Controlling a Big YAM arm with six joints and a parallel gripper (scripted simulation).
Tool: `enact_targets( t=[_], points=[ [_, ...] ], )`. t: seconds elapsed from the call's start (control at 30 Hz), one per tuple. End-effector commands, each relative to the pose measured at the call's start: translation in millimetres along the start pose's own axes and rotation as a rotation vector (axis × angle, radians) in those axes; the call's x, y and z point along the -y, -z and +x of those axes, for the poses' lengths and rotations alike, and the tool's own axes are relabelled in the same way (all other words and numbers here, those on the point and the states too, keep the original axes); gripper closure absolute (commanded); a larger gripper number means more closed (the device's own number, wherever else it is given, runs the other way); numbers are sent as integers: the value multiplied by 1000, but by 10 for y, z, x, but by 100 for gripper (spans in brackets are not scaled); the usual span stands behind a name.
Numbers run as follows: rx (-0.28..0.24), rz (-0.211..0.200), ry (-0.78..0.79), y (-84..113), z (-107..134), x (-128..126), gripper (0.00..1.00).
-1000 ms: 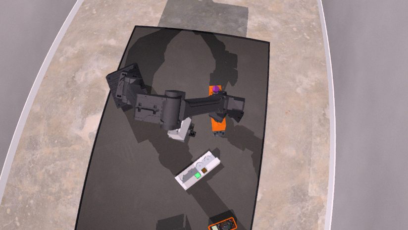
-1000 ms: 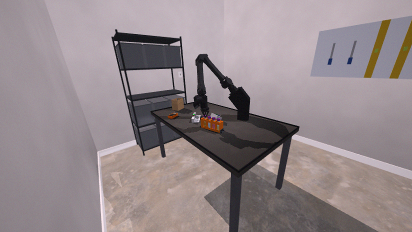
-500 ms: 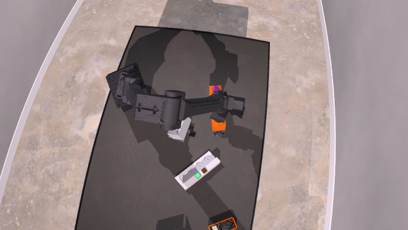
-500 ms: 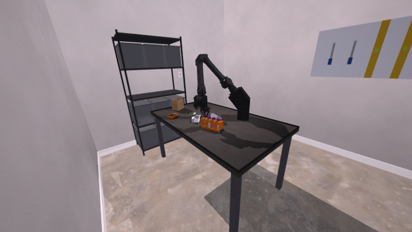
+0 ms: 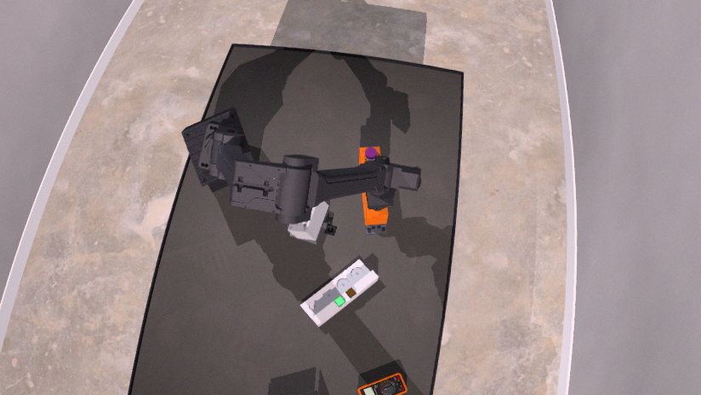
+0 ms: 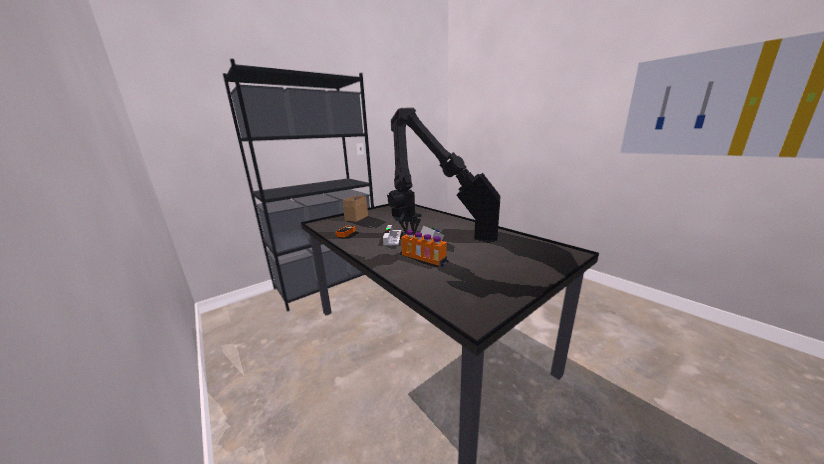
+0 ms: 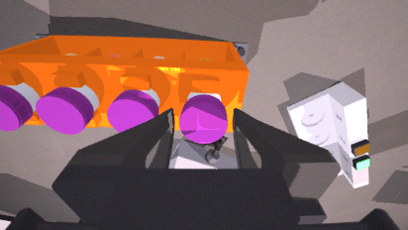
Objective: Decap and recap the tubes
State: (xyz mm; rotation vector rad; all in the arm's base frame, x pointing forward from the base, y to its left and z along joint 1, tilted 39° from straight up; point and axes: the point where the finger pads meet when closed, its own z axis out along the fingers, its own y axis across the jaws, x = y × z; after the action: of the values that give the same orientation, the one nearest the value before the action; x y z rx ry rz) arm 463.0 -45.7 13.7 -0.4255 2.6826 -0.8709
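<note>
My pincer [image 6: 409, 227] [image 7: 203, 115] is released, fingers parted either side of the tube 4 cap [image 6: 409, 233] [image 7: 203, 119]. In the wrist view there's a gap on both sides of that cap, nothing gripped. Pincer points down over the tube 4 end of the orange decapping station [image 5: 375, 216] [image 6: 423, 258] [image 7: 233, 81], the end closest to the cap tray.

All four purple caps sit on their tubes in the station: tube 4 cap at my fingers, then the tube 3 cap [image 6: 418, 235] [image 7: 133, 110], the tube 2 cap [image 6: 427, 237] [image 7: 64, 110] and the tube 1 cap [image 5: 370, 152] [image 6: 437, 239] [image 7: 12, 110] at the far end. Can't tell from here how tight any of them is.

White cap tray [image 5: 314, 318] [image 6: 392, 237] [image 7: 354, 106] lies at an angle to the station, well apart from it. Green lamp [image 5: 339, 300] [image 7: 363, 164] is lit bright; amber lamp [image 5: 350, 292] [image 7: 360, 147] beside it is dull brown. Pale sloped housing [image 5: 310, 229] [image 7: 187, 156] stands on my base's side of the station, partly under my arm [image 5: 343, 180] [image 6: 401, 149] in the top view; its keys are too small to read.

All on the dark worktop [image 5: 196, 294] [image 6: 513, 265]. Orange-edged multimeter [image 5: 387, 385] [image 6: 345, 231] lies past the tray, brown box [image 6: 355, 208] near it.
</note>
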Motion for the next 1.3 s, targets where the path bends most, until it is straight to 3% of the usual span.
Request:
enact_targets(
  t=[0.0, 0.03, 0.07, 0.53, 1.27],
  points=[
    [15, 2, 59, 36, -81, 28, 51],
    [15, 2, 59, 36, -82, 28, 51],
    [15, 2, 59, 36, -82, 28, 100],
    [15, 2, 59, 37, -82, 28, 100],
    [11, -1, -622, -24, -113, 37, 100]
  ],
)
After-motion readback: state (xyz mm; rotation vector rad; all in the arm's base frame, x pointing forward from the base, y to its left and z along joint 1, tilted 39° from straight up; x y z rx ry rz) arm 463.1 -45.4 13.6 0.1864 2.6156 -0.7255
